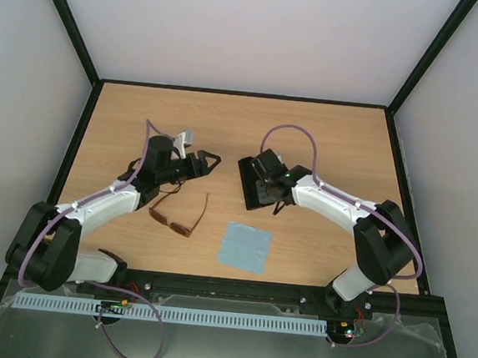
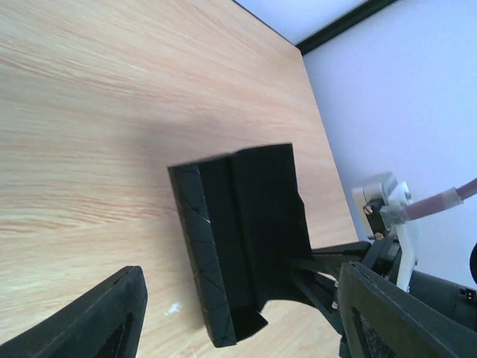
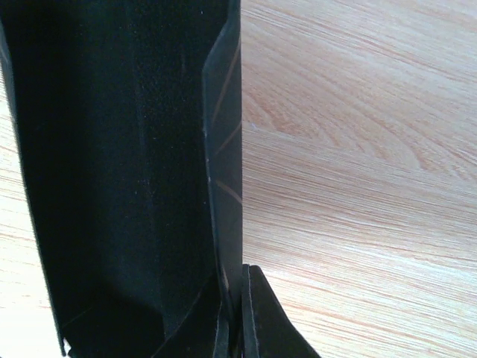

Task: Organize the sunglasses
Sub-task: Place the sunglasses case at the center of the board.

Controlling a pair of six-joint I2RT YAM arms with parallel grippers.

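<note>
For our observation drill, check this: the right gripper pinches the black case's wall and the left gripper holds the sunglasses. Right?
Not quite. The left gripper is open and empty; the sunglasses lie on the table beside that arm, as the top external view shows. The right gripper does pinch the black case by its wall.

case partly under right arm, left fingers cropped — bottom edge
</note>
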